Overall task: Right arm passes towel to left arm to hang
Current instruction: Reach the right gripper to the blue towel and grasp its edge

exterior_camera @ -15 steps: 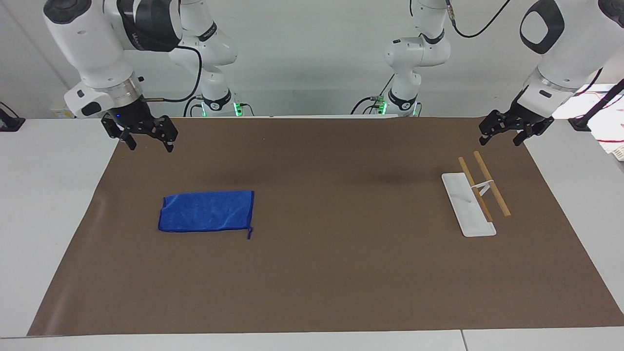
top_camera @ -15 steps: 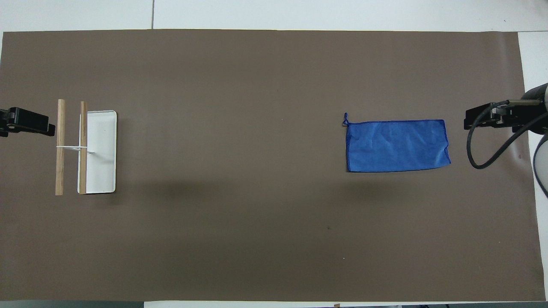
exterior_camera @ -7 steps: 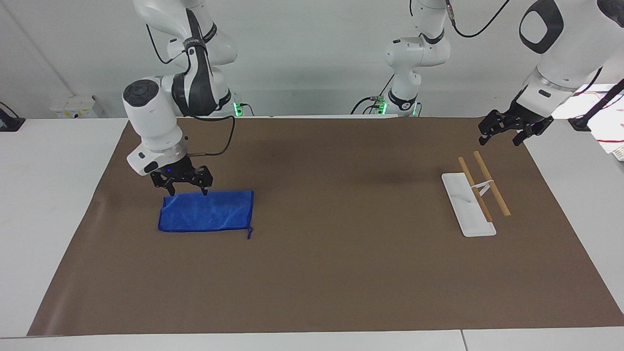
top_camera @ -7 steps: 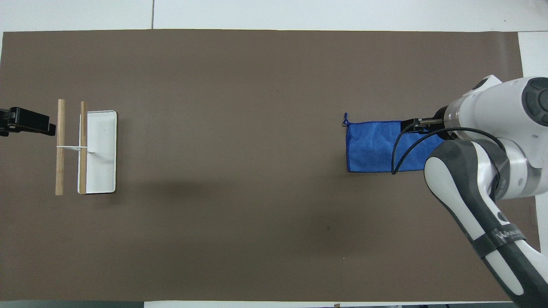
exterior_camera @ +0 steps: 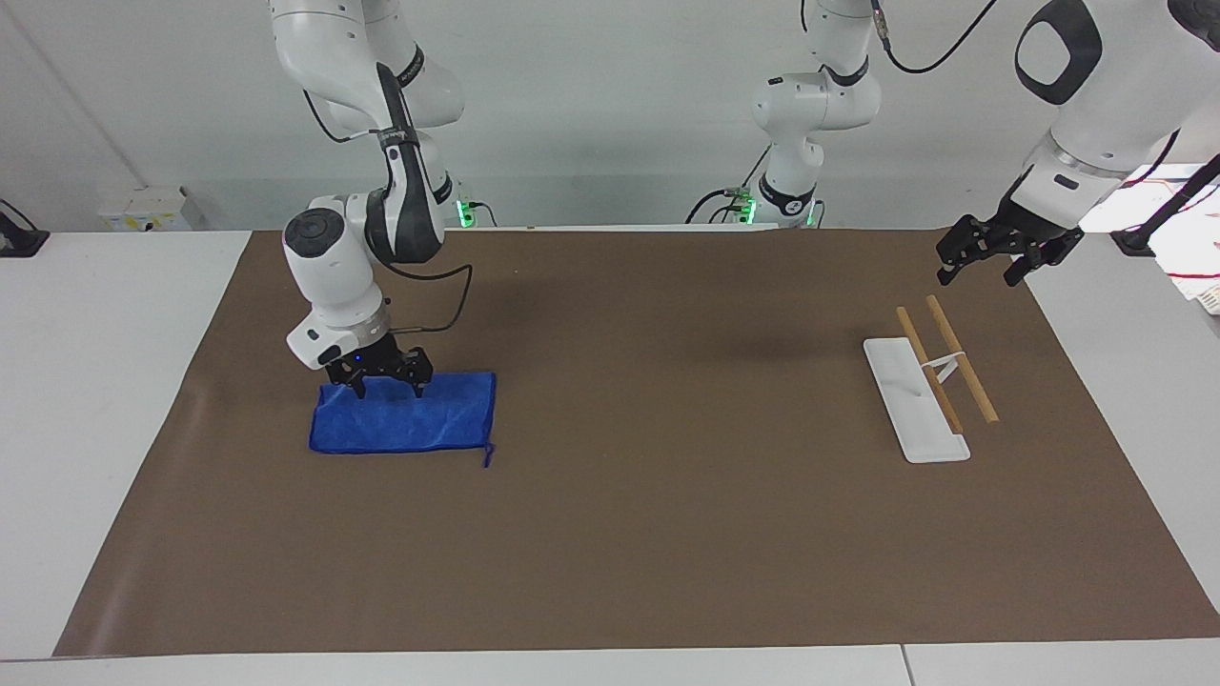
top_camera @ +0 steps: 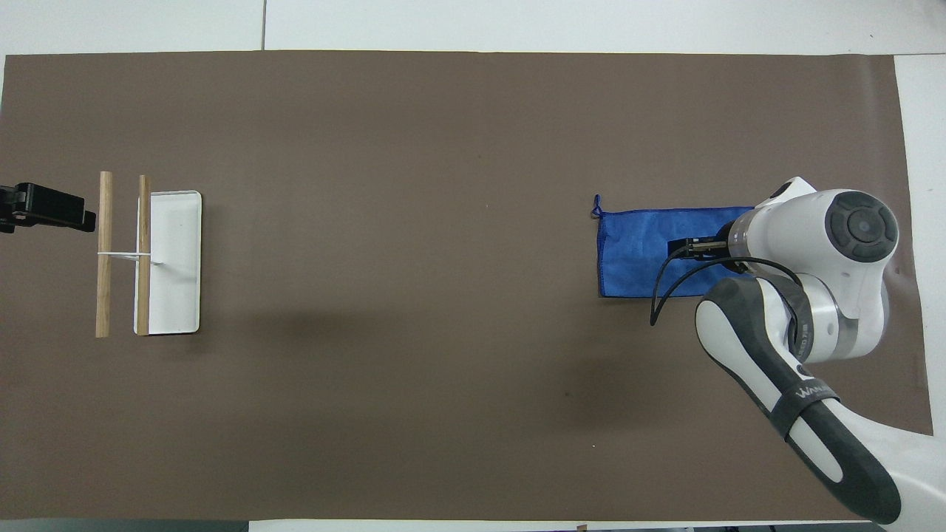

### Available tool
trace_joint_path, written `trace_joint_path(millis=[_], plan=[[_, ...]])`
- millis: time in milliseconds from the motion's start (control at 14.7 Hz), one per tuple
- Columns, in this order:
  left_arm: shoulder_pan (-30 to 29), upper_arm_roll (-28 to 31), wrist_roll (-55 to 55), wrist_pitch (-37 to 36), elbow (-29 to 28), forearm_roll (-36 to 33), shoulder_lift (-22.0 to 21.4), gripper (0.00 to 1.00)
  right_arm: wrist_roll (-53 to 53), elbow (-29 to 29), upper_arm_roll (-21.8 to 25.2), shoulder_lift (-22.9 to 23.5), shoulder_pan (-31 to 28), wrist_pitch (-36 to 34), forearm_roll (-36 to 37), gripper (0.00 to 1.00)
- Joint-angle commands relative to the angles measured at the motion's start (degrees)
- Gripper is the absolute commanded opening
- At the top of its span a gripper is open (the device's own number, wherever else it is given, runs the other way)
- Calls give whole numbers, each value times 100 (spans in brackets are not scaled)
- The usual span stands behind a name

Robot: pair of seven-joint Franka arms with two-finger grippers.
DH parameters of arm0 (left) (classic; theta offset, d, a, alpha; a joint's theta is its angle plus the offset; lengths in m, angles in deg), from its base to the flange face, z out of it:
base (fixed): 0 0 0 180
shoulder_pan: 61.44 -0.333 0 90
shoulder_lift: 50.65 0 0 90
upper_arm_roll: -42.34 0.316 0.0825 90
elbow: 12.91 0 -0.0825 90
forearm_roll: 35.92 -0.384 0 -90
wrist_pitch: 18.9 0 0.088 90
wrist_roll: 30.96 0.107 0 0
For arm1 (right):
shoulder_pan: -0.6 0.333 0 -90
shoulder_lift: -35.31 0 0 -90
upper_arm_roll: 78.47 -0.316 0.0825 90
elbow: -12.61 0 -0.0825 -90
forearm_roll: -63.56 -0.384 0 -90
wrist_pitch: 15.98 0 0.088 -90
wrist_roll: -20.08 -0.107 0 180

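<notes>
We see the towel (exterior_camera: 405, 414), a bright blue rectangle, lying flat on the brown mat (exterior_camera: 629, 534) toward the right arm's end, its short loop string at the corner farthest from the robots.

Right arm (exterior_camera: 334, 276) lowered, jaws now over towel (exterior_camera: 405, 419)

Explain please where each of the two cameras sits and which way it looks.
Facing view: high across the table, looking at the robots; both arms show in part, right gripper open at the towel, left gripper open over the mat, waiting.
Overhead view: high above the robots' end, looking steeply down; the right arm and the left gripper's tip show.
Both share the towel, the rack and the brown mat, half a turn apart.
</notes>
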Motion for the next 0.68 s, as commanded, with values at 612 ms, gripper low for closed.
trace_joint_path(millis=[612], plan=[[48,-12,-96,93,-133,-125,-133,100,433,9,-23,415,-7,415,-89,60]])
